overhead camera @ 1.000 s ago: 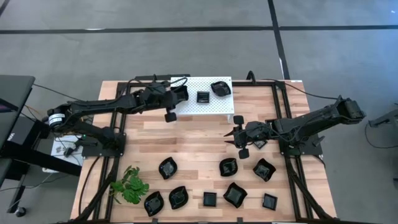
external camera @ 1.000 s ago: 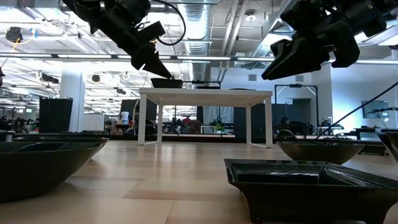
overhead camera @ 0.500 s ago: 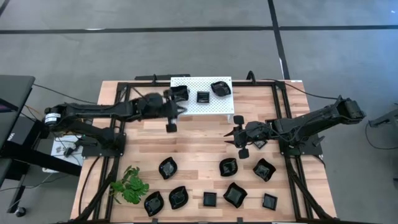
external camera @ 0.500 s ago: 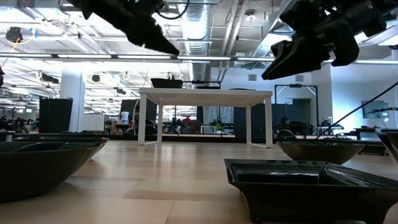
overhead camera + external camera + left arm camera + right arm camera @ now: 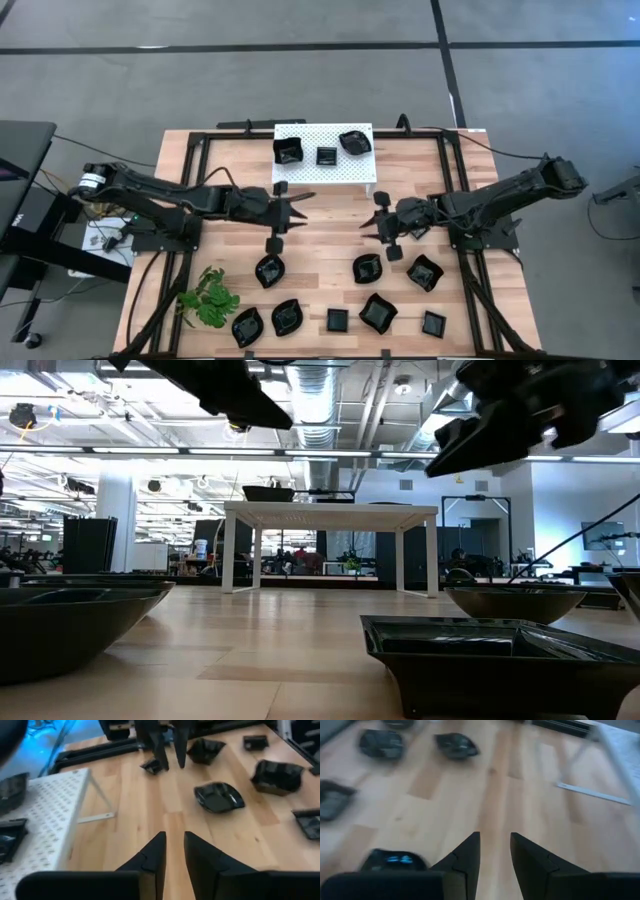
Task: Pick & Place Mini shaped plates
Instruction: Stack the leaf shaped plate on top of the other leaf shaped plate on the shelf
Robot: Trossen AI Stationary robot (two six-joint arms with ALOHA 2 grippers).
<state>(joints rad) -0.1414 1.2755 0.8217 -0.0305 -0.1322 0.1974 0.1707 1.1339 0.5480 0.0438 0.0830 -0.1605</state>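
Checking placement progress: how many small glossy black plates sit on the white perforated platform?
3, in a row on the white perforated platform: one at its left end, one middle, one right.

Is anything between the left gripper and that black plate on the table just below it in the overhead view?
Nothing visible. The left gripper hangs empty over bare wood, and only open tabletop lies between it and the plate. The white platform stands on the gripper's other side, away from that plate.

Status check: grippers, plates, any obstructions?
Left gripper and right gripper both open, empty, above table. Three plates on white platform. Path clear.
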